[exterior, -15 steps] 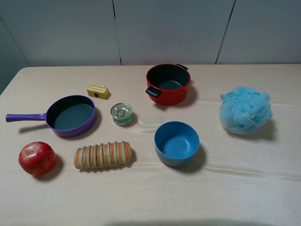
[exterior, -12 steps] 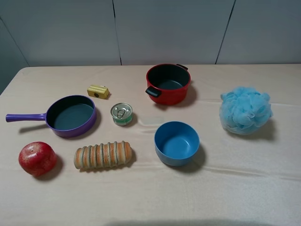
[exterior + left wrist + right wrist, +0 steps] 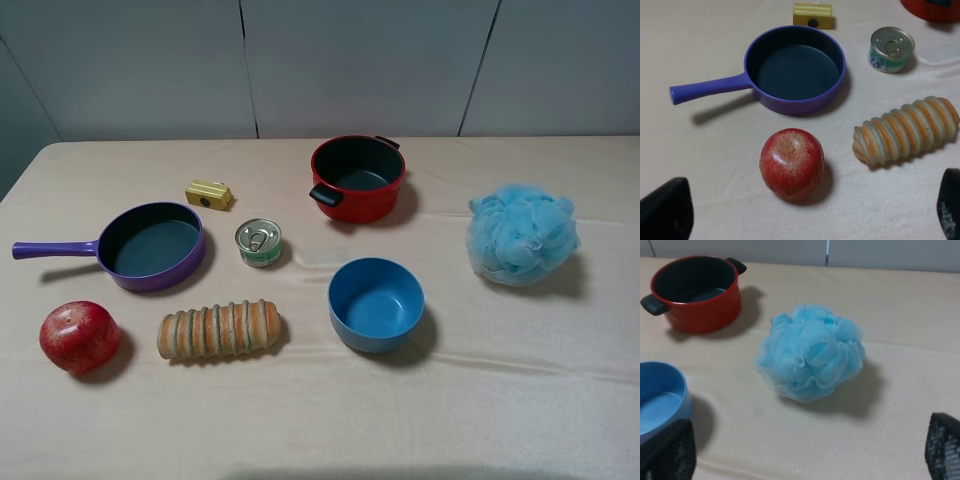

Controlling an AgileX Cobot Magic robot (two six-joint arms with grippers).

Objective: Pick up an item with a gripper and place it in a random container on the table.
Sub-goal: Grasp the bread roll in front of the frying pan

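Observation:
The ribbed tan and orange-brown bread loaf lies on the beige table at the front left, between a red apple and a blue bowl. It also shows in the left wrist view. The red pot with black handles stands empty at the back centre and shows in the right wrist view. My left gripper is open and empty, hovering short of the apple. My right gripper is open and empty, short of a blue bath pouf. Neither gripper shows in the exterior high view.
A purple long-handled pan lies at the left, a small yellow block behind it, and a small tin can at the centre. The blue pouf sits at the right. A grey panelled wall runs behind the table.

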